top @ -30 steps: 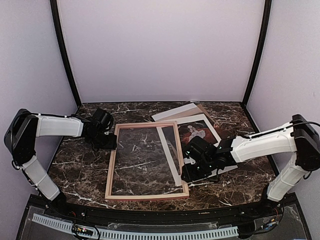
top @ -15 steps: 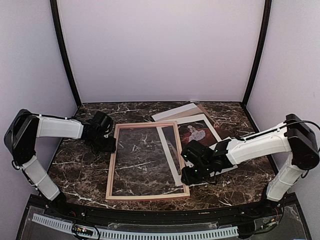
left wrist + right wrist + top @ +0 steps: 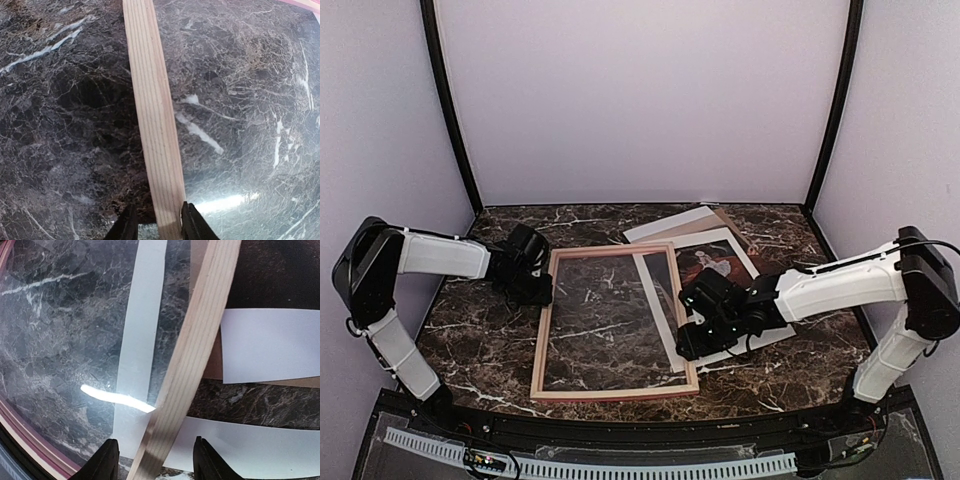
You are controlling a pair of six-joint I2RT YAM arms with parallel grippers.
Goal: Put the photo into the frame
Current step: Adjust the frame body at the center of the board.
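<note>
The frame lies flat on the marble table with its pale wood back up and glass in it. The photo lies to its right, and its left white border shows through the glass under the frame's right rail. My left gripper straddles the left rail. Its jaws are narrowly apart: the right finger touches the wood and a gap shows on the left. My right gripper is half open astride the right rail, with gaps on both sides. The photo's dark scene shows in the right wrist view.
A whitish sheet and a brown hardboard backing lie behind the photo at the back. More white paper lies under the right gripper. Purple walls and black posts enclose the table.
My right gripper has shifted a little up and left along the right rail. My left gripper has edged slightly along the left rail. The frame has stayed in place.
</note>
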